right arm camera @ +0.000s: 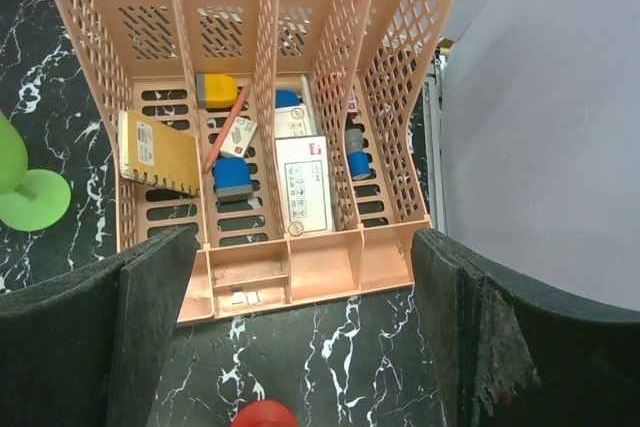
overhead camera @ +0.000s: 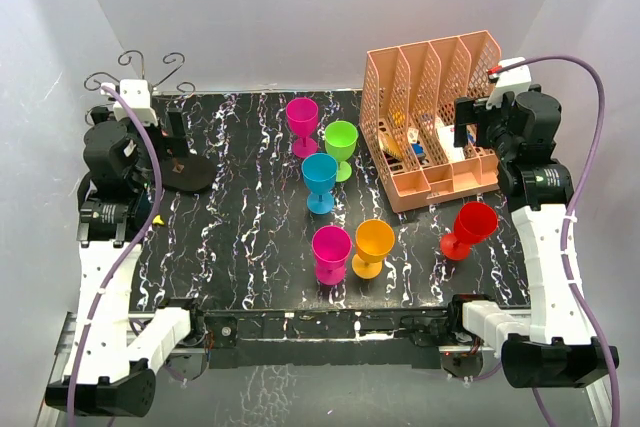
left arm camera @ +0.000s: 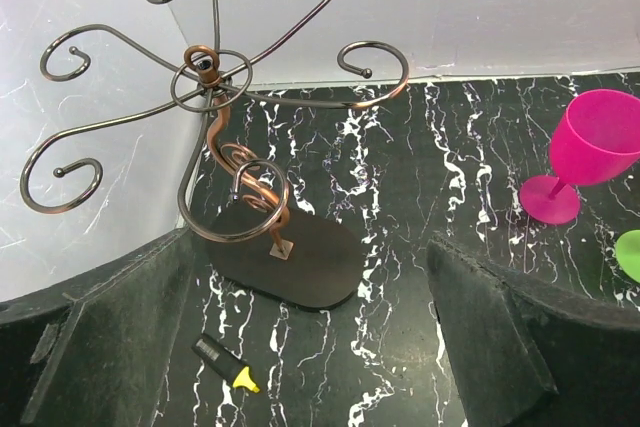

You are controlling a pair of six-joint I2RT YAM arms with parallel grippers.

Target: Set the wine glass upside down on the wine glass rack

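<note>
The left arm half hides the far-left-corner rack from above, below the released left gripper, while the released right gripper hangs over the organizer holding a notebook and unclear small items, with the upright red glass cut off nearby.

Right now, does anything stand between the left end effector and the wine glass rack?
Nothing visible does. The wine glass rack stands directly ahead of the open left end effector; a highlighter lies flat beside its base.
</note>
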